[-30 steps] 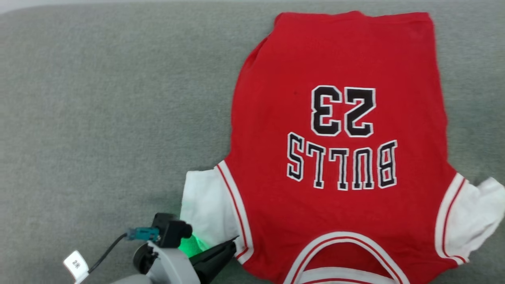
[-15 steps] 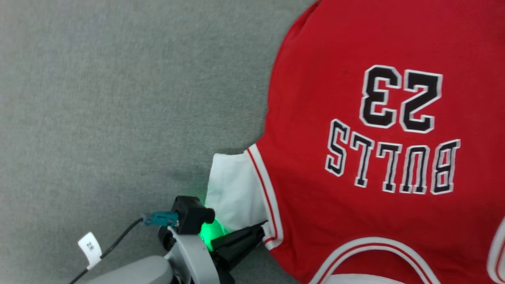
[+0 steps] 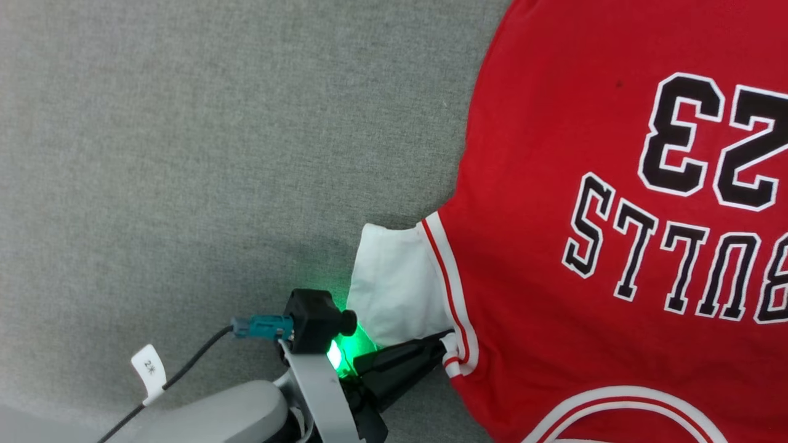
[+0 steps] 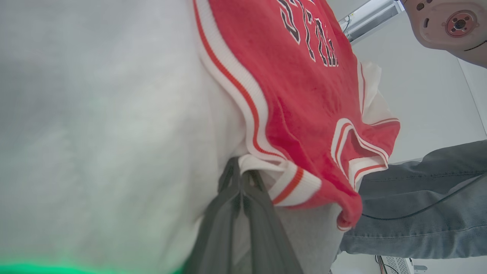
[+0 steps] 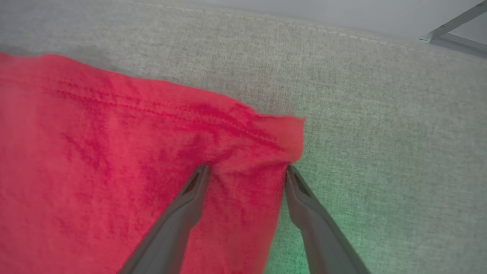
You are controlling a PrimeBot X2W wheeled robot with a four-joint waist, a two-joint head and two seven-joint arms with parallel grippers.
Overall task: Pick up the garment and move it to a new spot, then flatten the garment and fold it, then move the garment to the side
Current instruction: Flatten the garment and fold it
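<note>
Found jersey [image 3: 585, 184] spread flat, lettering up, on grey surface [image 3: 184, 154], collar end nearest the robot. Saw left gripper [image 3: 446, 352] with jaws pressed together on the striped trim at the lower edge of the white sleeve [image 3: 397, 277], trim bunched a little at the pinch. Saw right gripper [image 5: 246, 167] with jaws spread wide astride a hem corner of the red body, tips at the cloth, nothing clamped yet.

Judged the step as securing a second hold before lifting or folding. By that reading, needed:
- **The close:** shutting the right jaws squarely on the hem corner. Deep enough to take both layers rather than skimming the top one, and without nipping the grey cover underneath.
- **The lift:** raising both grips together and level. Cloth kept lightly taut between them, with no tug from one end alone, given soft knit likely to stretch and slide out of a shallow pinch.
- **The left hold:** looked thin, on trim only and close to its edge, so best moved slowly and watched for slipping.

Noted a person's leg [image 4: 418, 201] in jeans just past the collar end in the left wrist view. Worth keeping any sweep of cloth or arm away from that side.
</note>
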